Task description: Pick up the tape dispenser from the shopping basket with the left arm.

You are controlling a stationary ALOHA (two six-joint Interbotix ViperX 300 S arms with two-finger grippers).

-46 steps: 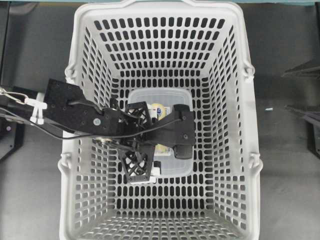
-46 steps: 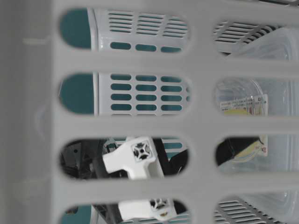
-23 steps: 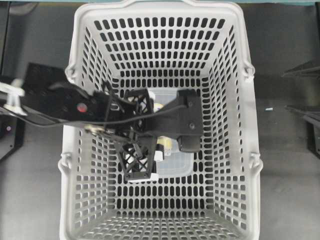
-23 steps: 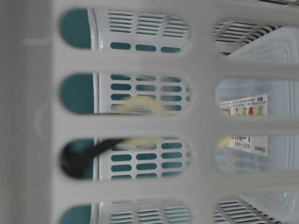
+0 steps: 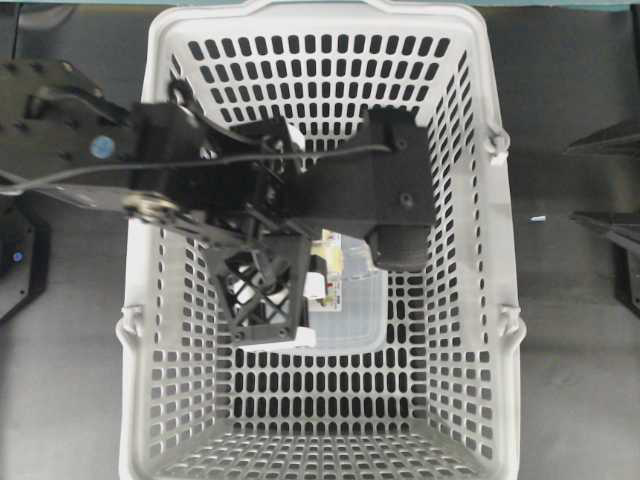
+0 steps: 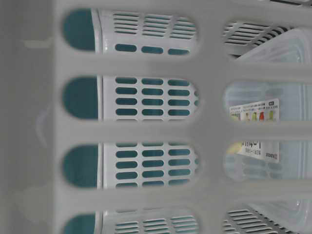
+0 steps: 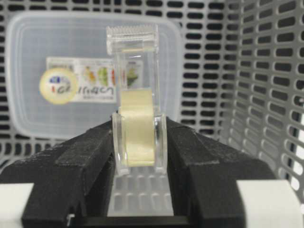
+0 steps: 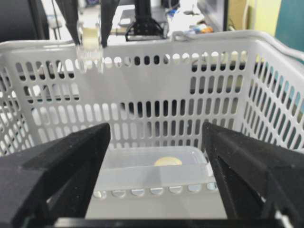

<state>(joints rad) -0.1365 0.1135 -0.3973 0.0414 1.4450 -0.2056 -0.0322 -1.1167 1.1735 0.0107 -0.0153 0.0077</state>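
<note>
Dark grey tabletop surrounds the shopping basket (image 5: 320,240) in the overhead view, and the left arm (image 5: 150,165) reaches in over its left wall, hiding much of the upper floor. Just below the black wrist block a strip of the tape dispenser (image 5: 327,268) peeks out, with the translucent plastic tray (image 5: 360,315) lying on the basket floor beneath it.

At table level the basket's slotted wall fills the foreground; through the slots on the right the tray (image 6: 273,112) shows with its printed label (image 6: 253,111). No arm appears here.

From the left wrist camera the left gripper (image 7: 139,137) is clamped on the tape dispenser (image 7: 137,109) — both black fingers (image 7: 85,156) press its clear sides at the pale yellow roll, the serrated end pointing away. It hangs clear above the tray (image 7: 61,76).

Seen from the right wrist camera, the right gripper (image 8: 156,161) stands wide apart, holding nothing. Top left, the dispenser (image 8: 89,45) sits pinched between two dark fingers at about rim height of the basket (image 8: 190,42) — well above the tray (image 8: 156,171).
</note>
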